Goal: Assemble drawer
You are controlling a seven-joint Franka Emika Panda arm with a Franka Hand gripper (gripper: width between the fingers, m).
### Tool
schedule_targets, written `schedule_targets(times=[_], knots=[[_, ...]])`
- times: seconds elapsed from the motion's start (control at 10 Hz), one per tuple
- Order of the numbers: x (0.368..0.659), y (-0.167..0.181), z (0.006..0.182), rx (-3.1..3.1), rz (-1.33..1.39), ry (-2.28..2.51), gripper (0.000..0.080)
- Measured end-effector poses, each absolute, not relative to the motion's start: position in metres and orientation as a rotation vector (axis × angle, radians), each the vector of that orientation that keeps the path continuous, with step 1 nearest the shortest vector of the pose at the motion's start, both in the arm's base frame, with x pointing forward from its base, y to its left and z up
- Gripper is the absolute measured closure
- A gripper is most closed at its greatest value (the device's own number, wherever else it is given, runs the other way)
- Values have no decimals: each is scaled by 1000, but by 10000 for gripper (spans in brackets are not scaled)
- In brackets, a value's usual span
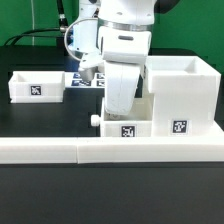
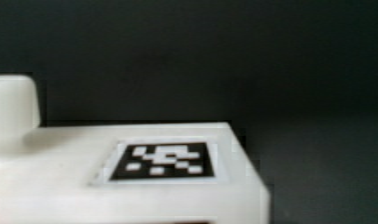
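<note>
Closest to the lens in the exterior view, a long white rail [image 1: 60,150] runs across the dark table [image 1: 40,125]. Just behind it sits the small drawer [image 1: 127,128], its tagged side facing me. Its knob [image 1: 97,122] points to the exterior view's left, so I judge the long axis to run left to right, the back end towards the housing [image 1: 182,95]. That end touches the housing, but I cannot tell whether it has entered an opening.

My gripper [image 1: 119,108] hangs right over this drawer. The fingertips are hidden behind its wall, so I cannot tell whether they are released or clenched on anything. On the wrist feed I get only a blurred white face with its tag [image 2: 168,160] and a pale post [image 2: 8,105] I cannot identify.

Farther back, on the exterior view's left, a second drawer [image 1: 35,88] lies well apart from the housing, with the marker board [image 1: 90,82] beyond. By my reckoning, little is finished: one drawer is at the housing at best, and the other waits.
</note>
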State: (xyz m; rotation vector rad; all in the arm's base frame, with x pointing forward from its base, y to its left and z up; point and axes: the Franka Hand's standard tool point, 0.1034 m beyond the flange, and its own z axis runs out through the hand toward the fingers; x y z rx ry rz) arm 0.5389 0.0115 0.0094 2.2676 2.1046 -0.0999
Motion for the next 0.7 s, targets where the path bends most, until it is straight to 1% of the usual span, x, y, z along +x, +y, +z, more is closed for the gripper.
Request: schedule_targets(times=[0.7], knots=[[543,10,8,2250,-95,2121,757]])
